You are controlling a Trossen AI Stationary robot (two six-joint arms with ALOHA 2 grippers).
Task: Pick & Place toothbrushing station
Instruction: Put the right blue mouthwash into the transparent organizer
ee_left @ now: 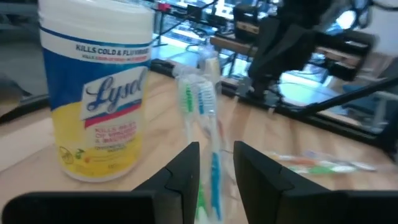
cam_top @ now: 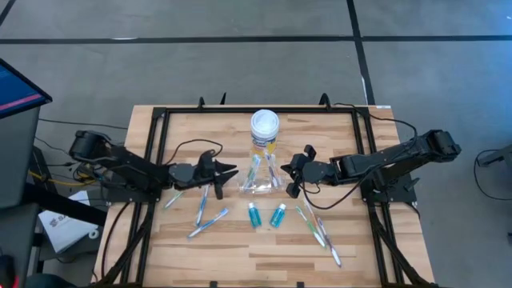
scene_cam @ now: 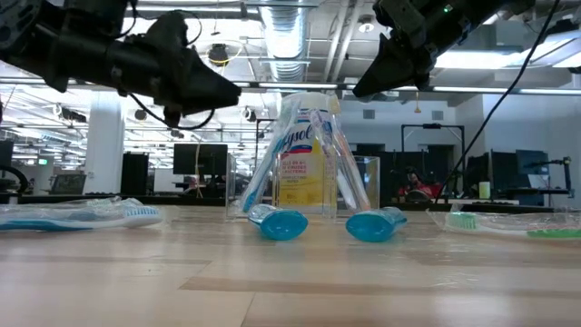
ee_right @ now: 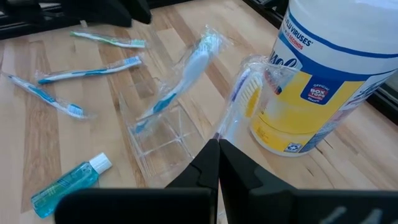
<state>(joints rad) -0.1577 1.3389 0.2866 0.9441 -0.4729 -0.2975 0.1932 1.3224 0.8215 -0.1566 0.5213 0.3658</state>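
A small clear plastic cup [cam_top: 260, 186] stands at the table's middle, just near of a yellow jar. Several wrapped toothbrushes [ee_right: 180, 81] [ee_right: 239, 99] stick into it and lean on its rim. My left gripper [cam_top: 232, 170] hovers close to the cup's left side, open [ee_left: 216, 168], and the standing brushes [ee_left: 208, 106] show beyond its gap. My right gripper [cam_top: 290, 178] hangs at the cup's right side, shut [ee_right: 217, 155], with nothing seen between its fingers. Two teal tubes [cam_top: 254, 214] [cam_top: 278, 214] lie flat on the table, near of the cup.
The white-lidded yellow jar [cam_top: 265, 128] stands right behind the cup. Loose wrapped toothbrushes lie on the wood to the left [cam_top: 204, 210] and right [cam_top: 318, 226] of the tubes. A black frame [cam_top: 160, 120] runs around the table's edges.
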